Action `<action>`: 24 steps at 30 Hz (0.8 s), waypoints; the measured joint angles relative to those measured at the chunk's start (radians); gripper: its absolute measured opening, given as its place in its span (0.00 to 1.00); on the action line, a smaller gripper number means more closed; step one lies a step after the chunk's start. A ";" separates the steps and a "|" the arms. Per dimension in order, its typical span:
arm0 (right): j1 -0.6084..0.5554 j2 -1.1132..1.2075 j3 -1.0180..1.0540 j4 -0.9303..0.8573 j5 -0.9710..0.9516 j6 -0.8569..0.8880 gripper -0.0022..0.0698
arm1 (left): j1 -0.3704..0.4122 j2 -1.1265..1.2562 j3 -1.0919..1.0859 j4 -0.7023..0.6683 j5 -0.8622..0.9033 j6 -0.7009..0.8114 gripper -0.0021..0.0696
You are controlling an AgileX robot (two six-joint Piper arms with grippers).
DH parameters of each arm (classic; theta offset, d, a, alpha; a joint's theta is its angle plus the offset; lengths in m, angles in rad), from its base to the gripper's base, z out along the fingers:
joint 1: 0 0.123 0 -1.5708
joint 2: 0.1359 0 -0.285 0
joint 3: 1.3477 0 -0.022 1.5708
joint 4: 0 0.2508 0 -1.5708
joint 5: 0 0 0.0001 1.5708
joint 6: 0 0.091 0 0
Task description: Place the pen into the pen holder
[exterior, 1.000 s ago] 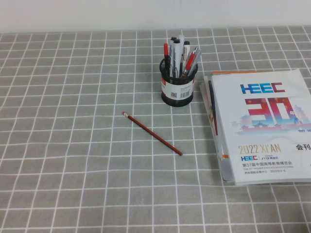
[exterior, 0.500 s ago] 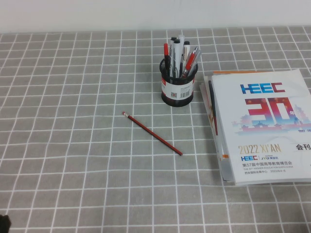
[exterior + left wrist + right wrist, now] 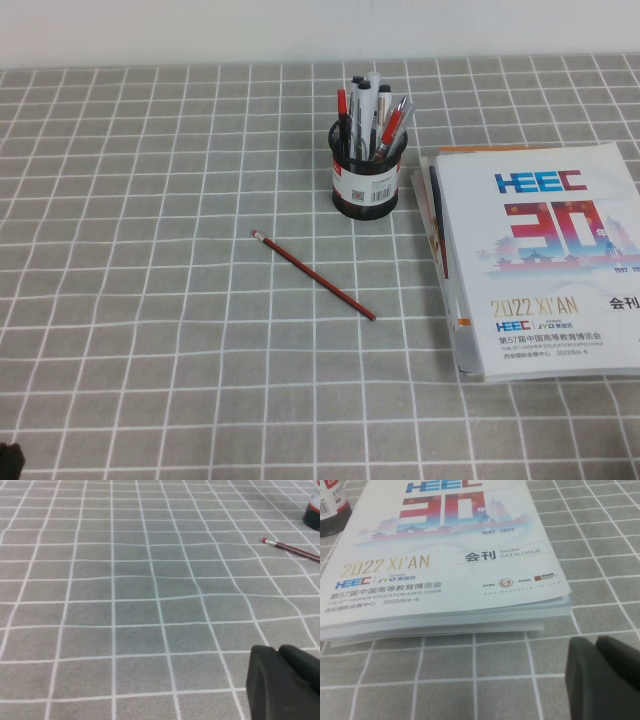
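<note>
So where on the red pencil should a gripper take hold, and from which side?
Probably mid-shaft on the red pencil, coming straight down with the fingers set across its diagonal line. It lies flat and very thin on the tablecloth, apart from the pen holder. The left gripper is nearer; the right gripper sits by the catalogue.

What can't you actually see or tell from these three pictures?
- Left claw: only a dark corner shows in its wrist view; open or shut, unknown.
- Right claw: likewise cut off by its wrist view's edge.
- The pencil: its tip runs off the left wrist view.
- The pen holder: its mesh wall hides the pens' lower ends.
</note>
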 joint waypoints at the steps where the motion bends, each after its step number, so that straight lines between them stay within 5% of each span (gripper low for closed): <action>1: 0.000 0.000 0.000 0.002 0.000 0.000 0.01 | 0.009 0.000 0.000 0.000 0.000 0.000 0.02; 12: 0.000 0.000 0.000 0.113 -0.008 0.000 0.01 | 0.051 0.000 0.000 0.000 0.000 0.000 0.02; 24: 0.000 0.000 0.000 1.156 -0.059 0.000 0.01 | 0.053 0.000 0.000 0.000 0.000 0.000 0.02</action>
